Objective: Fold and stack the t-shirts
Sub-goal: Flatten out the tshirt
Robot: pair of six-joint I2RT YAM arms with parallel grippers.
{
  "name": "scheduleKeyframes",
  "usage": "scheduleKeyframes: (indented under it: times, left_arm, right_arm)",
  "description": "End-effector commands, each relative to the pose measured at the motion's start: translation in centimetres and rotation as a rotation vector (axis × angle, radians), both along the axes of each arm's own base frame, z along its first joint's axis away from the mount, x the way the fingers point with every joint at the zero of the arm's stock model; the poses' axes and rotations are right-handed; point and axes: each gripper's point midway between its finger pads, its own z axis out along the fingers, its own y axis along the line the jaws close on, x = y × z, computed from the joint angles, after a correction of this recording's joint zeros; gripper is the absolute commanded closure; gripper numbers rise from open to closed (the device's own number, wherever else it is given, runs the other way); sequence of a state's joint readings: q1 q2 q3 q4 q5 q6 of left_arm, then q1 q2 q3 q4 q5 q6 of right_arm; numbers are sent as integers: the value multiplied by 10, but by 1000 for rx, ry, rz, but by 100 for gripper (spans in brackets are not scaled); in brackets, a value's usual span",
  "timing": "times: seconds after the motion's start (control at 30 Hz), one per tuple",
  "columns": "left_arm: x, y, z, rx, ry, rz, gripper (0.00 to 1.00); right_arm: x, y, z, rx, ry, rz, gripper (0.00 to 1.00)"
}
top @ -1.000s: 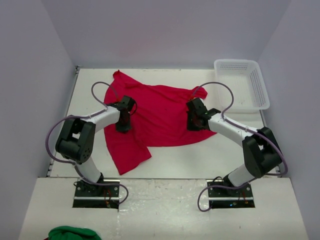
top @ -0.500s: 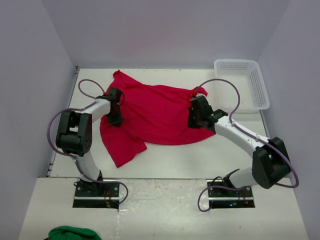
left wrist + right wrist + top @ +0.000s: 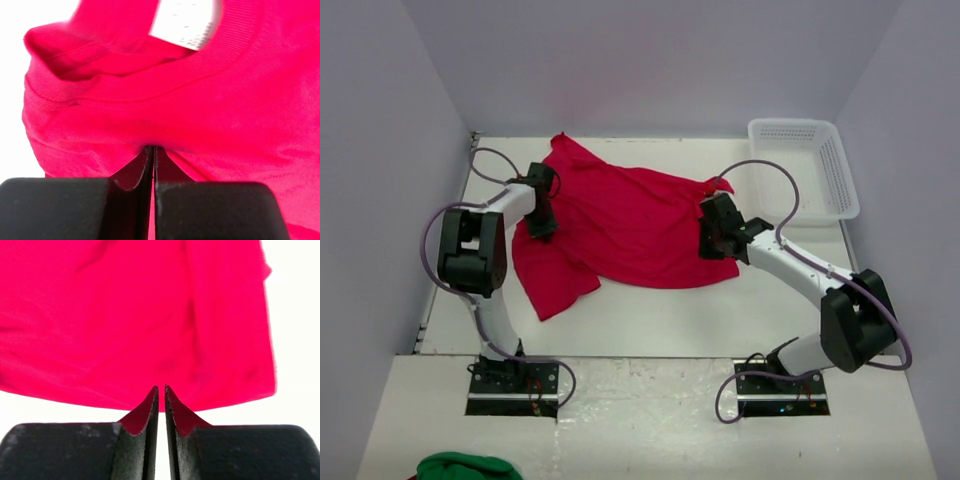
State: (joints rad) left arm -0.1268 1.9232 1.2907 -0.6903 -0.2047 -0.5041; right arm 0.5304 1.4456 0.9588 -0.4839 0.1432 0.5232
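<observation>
Garment: plain bright red short-sleeved cloth t-shirt [image 3: 630, 225], lying mostly spread but rumpled, mid-way across the white surface [image 3: 650, 320].
Left gripper [image 3: 152, 148]: clamped shut on cloth near the collar.
Right gripper [image 3: 161, 387]: jaws a slit apart at the shirt's edge; whether they pinch cloth, I cannot tell.
Step, as judged: flattening; no fold made yet.
Next: smooth the bunched left side, then fold.

The left arm [image 3: 470, 255] rises from its base at lower left, bends at the elbow and reaches to the upper left with the wrist turned down. The left gripper [image 3: 152, 148] is pinched tight on a fold of the t-shirt [image 3: 240, 100]. The right arm [image 3: 790, 268] stretches from lower right toward the centre. The right gripper [image 3: 161, 387] points down, its fingers a thin slit apart.
</observation>
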Motion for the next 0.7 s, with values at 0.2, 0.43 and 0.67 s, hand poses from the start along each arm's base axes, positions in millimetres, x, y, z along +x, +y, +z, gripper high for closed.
scheduleKeyframes:
  times: [0.2, 0.43, 0.67]
  left_arm:
    - [1, 66, 5, 46, -4, 154, 100]
    - [0, 58, 12, 17, -30, 131, 100]
    - [0, 34, 67, 83, -184, 51, 100]
  right_arm:
    - [-1, -26, -4, -31, 21, -82, 64]
    - [-23, -27, -23, 11, 85, -87, 49]
    - [-44, -27, -45, 67, 132, -132, 47]
